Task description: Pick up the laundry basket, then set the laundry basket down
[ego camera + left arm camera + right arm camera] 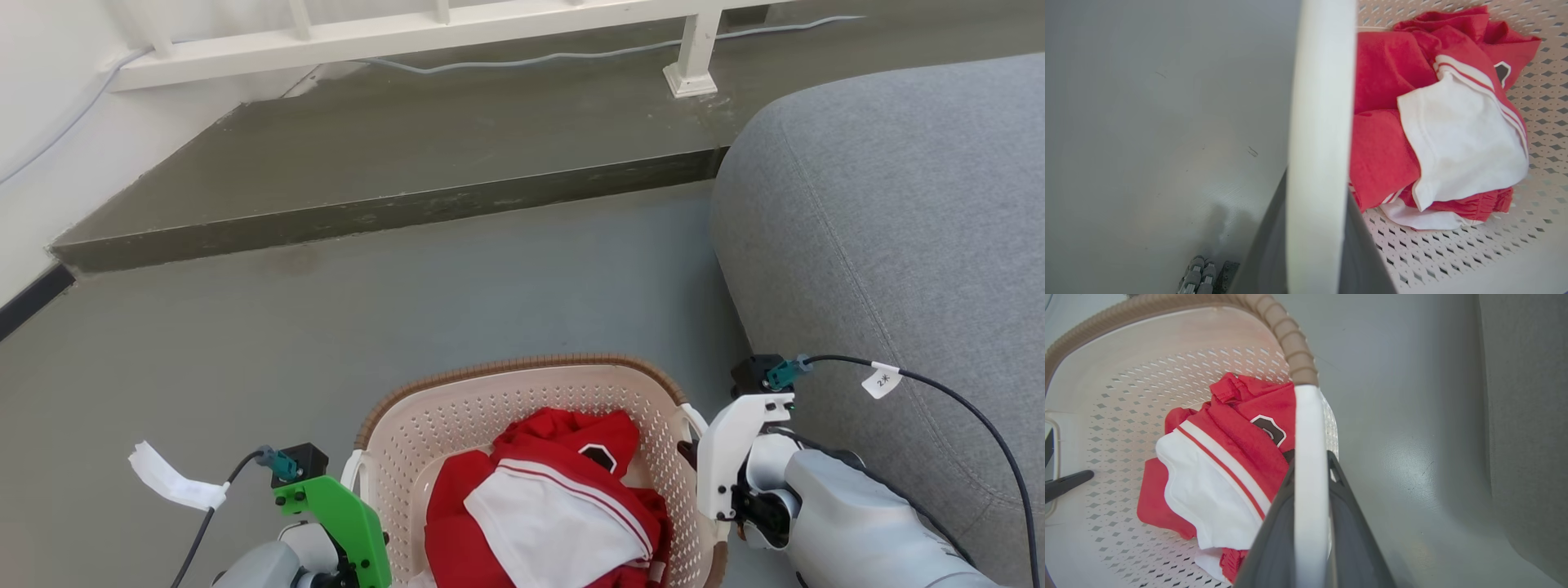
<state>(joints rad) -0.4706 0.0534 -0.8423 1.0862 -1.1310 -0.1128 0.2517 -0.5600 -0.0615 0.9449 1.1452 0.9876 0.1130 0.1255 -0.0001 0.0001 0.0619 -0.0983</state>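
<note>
Dark left fingers [1265, 253] pinching white handle [1318, 102] of laundry basket [490, 408], right fingers [1355, 539] pinching opposite handle [1310, 437]

A home, shown by grey sofa [898, 204] and clothes-filled laundry basket [457, 412].

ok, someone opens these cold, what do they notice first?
The red and white clothes heaped in the cream laundry basket, at the bottom centre of the head view. Next, the left gripper and right gripper, jaws closed on the basket's white side handles, one on each side. A grey sofa looms on the robot's right.
</note>
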